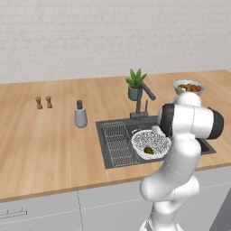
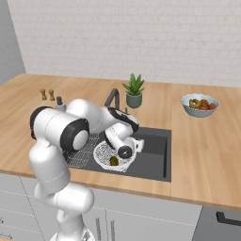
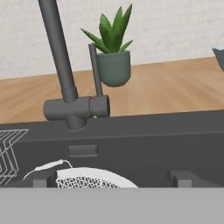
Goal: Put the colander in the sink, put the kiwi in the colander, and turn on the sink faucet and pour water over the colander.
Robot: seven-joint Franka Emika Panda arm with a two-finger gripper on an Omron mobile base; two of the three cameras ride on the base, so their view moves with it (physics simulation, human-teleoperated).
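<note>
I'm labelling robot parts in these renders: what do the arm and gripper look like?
The arm is built of glossy white, rounded segments with dark grey to black bands at the joints, like the wide one at its elbow. No cables or markings show. The gripper ends in two small, blocky dark grey finger tips.
</note>
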